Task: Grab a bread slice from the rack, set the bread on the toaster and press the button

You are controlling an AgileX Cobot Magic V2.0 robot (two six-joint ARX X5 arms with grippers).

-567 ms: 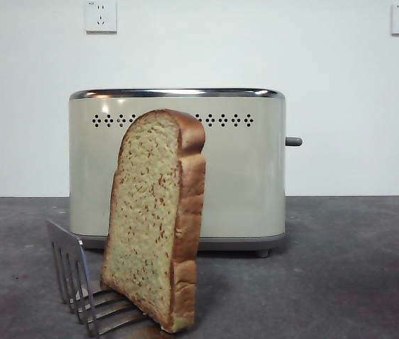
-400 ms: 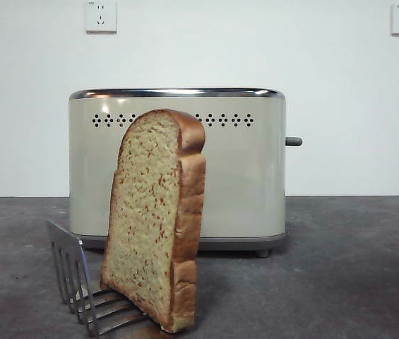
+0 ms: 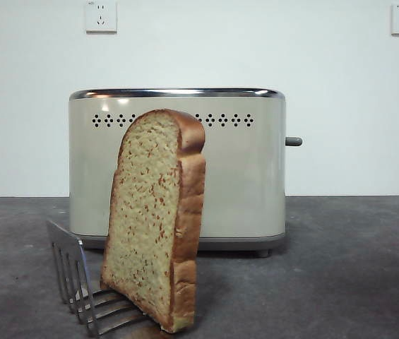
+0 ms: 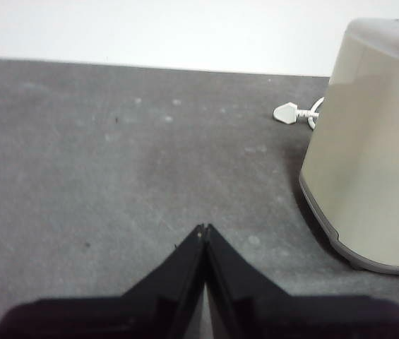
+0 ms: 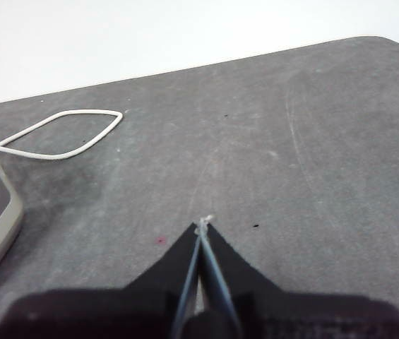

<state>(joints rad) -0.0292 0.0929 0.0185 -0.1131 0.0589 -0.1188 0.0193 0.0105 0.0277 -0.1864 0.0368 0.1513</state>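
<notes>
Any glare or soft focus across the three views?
Front view: glare streaks on the big cream toaster's chrome top rim; the thick brown-crusted slice of bread is sharp; the shiny steel toast rack is cut off at the bottom edge. Left wrist view: toaster body soft, slightly blurred. Right wrist view: even light, faint sheen on the grey table.

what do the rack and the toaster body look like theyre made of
The rack looks like polished steel: thin silvery plates with bright glints. The toaster body seems to be cream painted metal or plastic with a satin sheen; I cannot tell which. Its top rim is mirror-bright, probably chrome.
</notes>
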